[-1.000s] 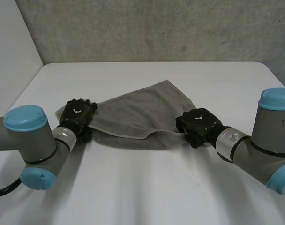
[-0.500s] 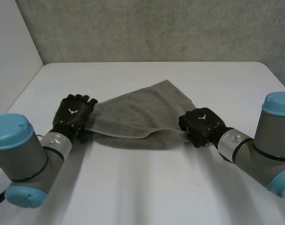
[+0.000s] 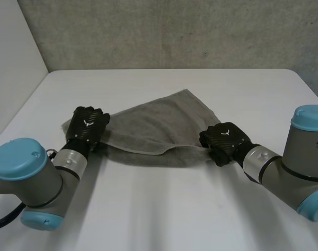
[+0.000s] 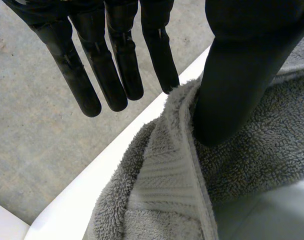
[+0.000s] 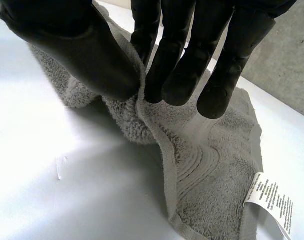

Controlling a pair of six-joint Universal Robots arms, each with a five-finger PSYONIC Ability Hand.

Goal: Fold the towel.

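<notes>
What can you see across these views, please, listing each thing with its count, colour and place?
towel: one, grey, mid-table, its near edge raised between the two hands.
label: one, white with printed text, on the towel's edge beyond the right hand's fingertips.
table: one, white, under the towel.
wall: one, grey, behind the table.
left arm and right arm: two, grey with light-blue caps, at the table's near side.
left robot hand: one, black, closing on the towel's left corner.
right robot hand: one, black, pinching the towel's right end.
</notes>
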